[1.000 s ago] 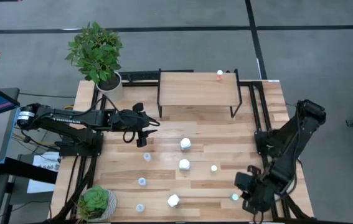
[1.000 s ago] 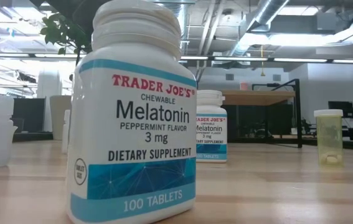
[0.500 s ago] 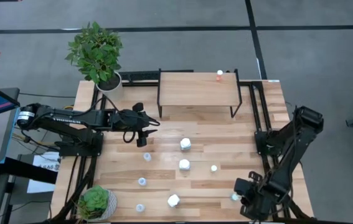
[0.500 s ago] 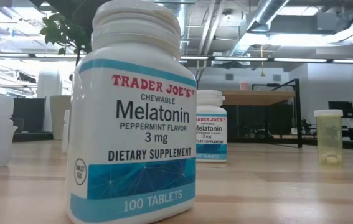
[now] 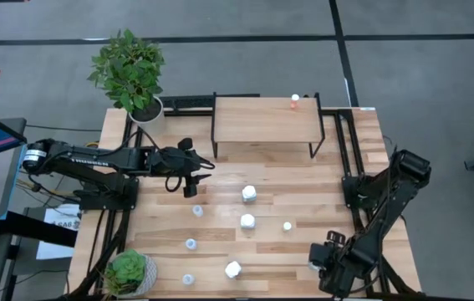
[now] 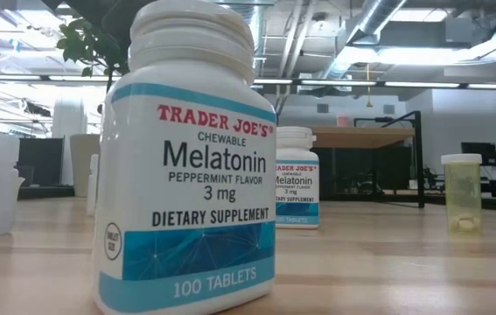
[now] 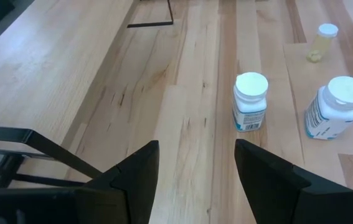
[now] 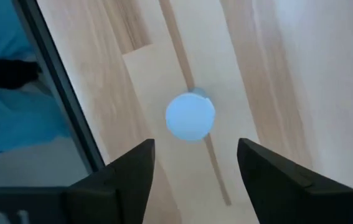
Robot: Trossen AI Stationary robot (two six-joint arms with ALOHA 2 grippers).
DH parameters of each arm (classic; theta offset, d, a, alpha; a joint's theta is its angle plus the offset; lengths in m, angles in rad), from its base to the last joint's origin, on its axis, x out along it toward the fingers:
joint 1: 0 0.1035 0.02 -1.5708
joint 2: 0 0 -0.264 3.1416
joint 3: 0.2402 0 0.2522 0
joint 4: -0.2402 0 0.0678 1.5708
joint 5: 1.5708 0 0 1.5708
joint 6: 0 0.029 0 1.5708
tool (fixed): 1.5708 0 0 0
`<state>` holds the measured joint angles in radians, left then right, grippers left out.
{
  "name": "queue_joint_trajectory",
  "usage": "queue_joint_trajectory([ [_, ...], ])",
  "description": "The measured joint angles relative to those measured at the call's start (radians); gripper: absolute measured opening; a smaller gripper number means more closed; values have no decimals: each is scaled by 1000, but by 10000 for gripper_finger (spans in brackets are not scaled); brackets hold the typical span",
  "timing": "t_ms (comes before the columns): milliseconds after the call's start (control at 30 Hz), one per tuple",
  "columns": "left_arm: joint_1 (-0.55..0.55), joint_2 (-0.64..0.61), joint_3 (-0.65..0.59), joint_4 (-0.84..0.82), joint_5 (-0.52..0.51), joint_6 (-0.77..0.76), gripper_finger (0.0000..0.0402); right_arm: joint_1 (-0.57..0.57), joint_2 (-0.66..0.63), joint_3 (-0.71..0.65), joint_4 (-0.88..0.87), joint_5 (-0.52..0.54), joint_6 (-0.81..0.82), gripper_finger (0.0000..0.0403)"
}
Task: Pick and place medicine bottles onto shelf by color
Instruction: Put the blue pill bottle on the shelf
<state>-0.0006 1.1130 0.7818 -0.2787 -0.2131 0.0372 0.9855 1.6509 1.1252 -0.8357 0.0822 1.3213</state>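
From above, the right gripper [image 5: 320, 261] hung low over the table's near right edge, hiding most of the small bottle beneath it. The right wrist view showed that bottle [image 8: 190, 116]: a round pale bluish cap seen end-on, standing on the striped tabletop between the two dark fingers [image 8: 126, 174], which were spread wide and clear of it on both sides. Just beside it ran the table's dark edge rail [image 8: 64, 99].

The left gripper [image 5: 193, 186] waited over the table's left half, near the shelf's front left leg, its jaws parted and empty. Its wrist view showed two chunky white bottles [image 7: 250, 102] with blue-banded labels and a small yellowish vial [image 7: 322, 41] farther off.

The low view was mostly blocked by one white melatonin bottle [image 6: 186, 157] standing close to the lens; a second one [image 6: 296, 177] and a yellow vial [image 6: 462, 192] stood behind, and neither arm showed in it.

The shelf [image 5: 266, 121], a light-wood board on black legs, sat at the table's far side with a white-capped orange-red bottle [image 5: 295, 102] at its far right corner. A potted plant [image 5: 130, 75] stood at the far left corner and a smaller plant [image 5: 128, 272] at the near left.
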Motion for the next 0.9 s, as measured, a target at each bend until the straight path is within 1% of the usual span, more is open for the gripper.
queue_joint_trajectory([
  [300,0,0,0,0,-1,0,199,-34,41,0,10,-2,-19,250],
  [533,0,0,0,0,-2,0,199,-68,64,1,42,-9,-78,249],
  [767,0,0,0,0,-2,0,199,-89,72,0,63,-40,-100,249],
  [900,0,0,0,0,-2,0,199,-91,72,0,57,-82,-100,249],
])
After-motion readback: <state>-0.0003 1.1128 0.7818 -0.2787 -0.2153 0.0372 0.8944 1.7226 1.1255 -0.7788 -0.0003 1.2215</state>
